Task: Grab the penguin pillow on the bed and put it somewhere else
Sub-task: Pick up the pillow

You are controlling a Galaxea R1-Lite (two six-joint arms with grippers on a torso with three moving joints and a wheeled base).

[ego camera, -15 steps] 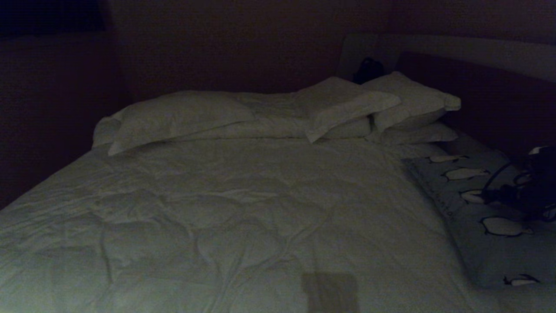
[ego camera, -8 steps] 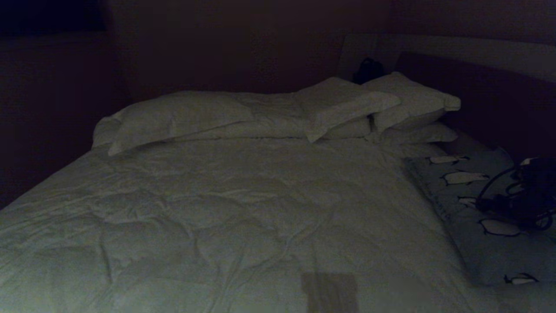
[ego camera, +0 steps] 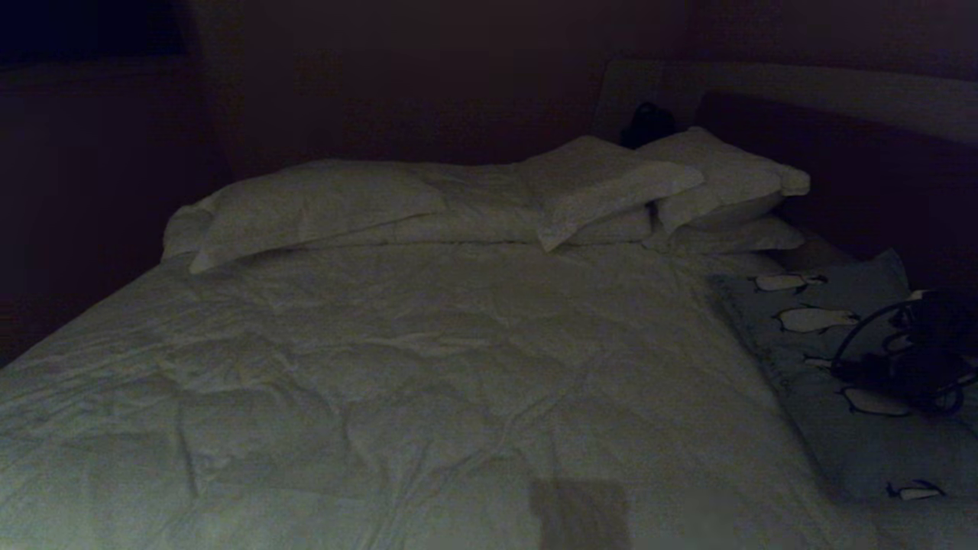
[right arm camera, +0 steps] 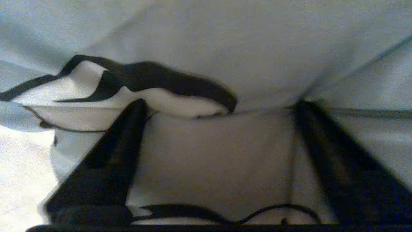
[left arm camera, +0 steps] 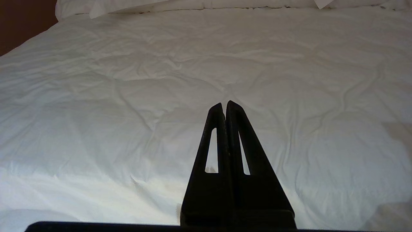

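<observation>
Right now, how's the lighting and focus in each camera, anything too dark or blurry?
Head view: very dim, the bed greenish grey, the right gripper a dark shape on the penguin pillow. Left wrist view: bright, duvet glaring near the left gripper. Right wrist view: close and blurred, fabric soft-edged.

Left gripper [left arm camera: 225, 104]: matte black, two long tapering fingers [left arm camera: 239, 141], each w/ a narrow slot cut thru near the inner edge; both rise from a wide black base block.

Right gripper [right arm camera: 219, 106]: same black wedge-shaped fingers [right arm camera: 106, 167]; printed penguin's black outline curves across at 6 o'clock. Head view: right arm [ego camera: 928, 359] dark, bulky, w/ a curved black cable arching at its 10 o'clock.
</observation>
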